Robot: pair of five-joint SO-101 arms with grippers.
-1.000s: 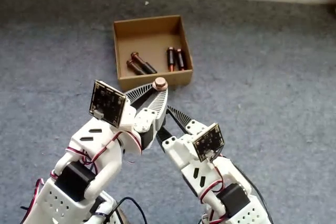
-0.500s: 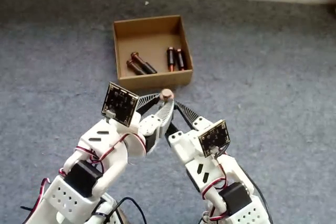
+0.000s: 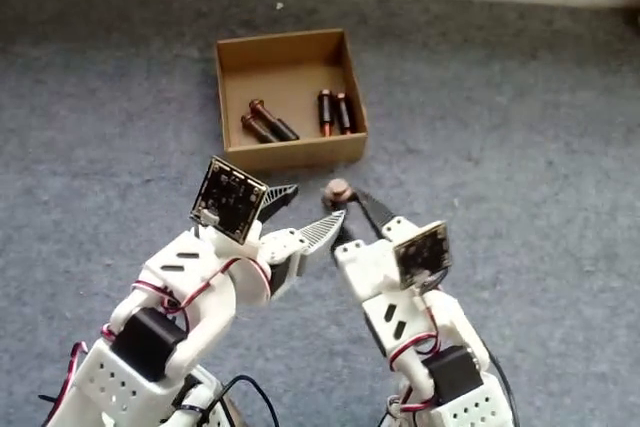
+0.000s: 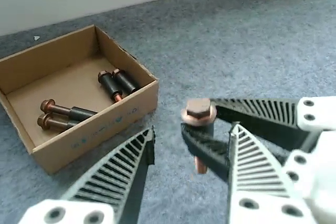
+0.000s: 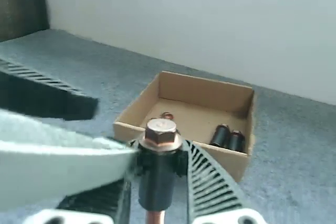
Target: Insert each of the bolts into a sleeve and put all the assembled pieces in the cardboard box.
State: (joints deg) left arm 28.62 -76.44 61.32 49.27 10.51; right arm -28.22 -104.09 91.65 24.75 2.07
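Sleeved bolt [image 5: 157, 169] upright inside right hand [image 3: 346, 209], near cardboard box [image 3: 292, 155].

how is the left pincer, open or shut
Open: the left pincer has its fingers wide apart, clamping nothing; the sleeved bolt is gripped by the right pincer.

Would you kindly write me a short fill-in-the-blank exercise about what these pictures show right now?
1. The cardboard box holds ____ assembled pieces.
2. The right end effector is shut on a bolt seated in a black ____.
3. The left end effector stands ____, with nothing between its fingers.
Missing words: four; sleeve; open.
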